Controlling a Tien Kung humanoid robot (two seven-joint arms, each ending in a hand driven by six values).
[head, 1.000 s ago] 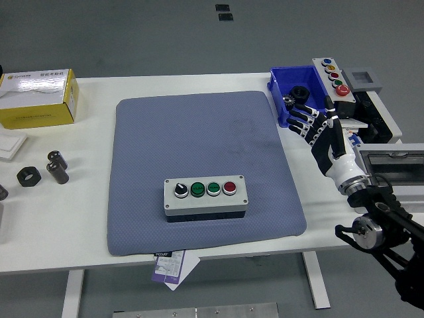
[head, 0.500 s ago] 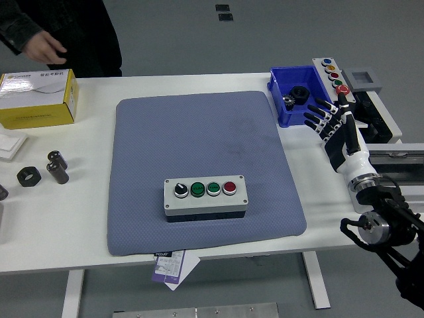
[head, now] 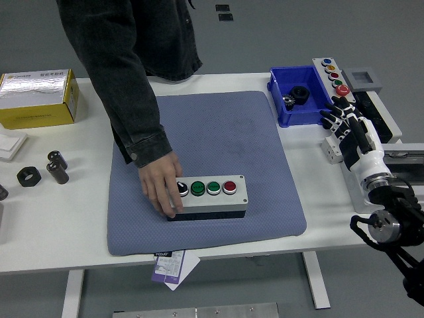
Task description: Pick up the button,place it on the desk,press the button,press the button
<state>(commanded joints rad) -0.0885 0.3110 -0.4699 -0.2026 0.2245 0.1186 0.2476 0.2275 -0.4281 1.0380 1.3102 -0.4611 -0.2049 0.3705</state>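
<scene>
A grey button box [head: 211,196] with a black selector knob, two green buttons and a red button lies on the blue-grey mat [head: 205,132], near its front edge. A person in a dark jacket leans in from the far side; the person's hand [head: 161,187] rests on the left end of the box, over the selector. My right hand [head: 344,119] hovers at the table's right edge beside the blue bin, fingers spread and holding nothing. It is far from the box. My left arm is out of sight.
A blue bin [head: 297,96] with black parts stands at the back right, a second button panel [head: 334,78] just to the right of it. A yellow and white carton [head: 38,98] sits at the back left, black nuts and cylinders [head: 44,171] at the left edge. Paper [head: 173,266] hangs off the front edge.
The person has stepped in and reached down over the mat, putting a hand on the button box. My right hand has drawn back to the right, away from the blue bin.
</scene>
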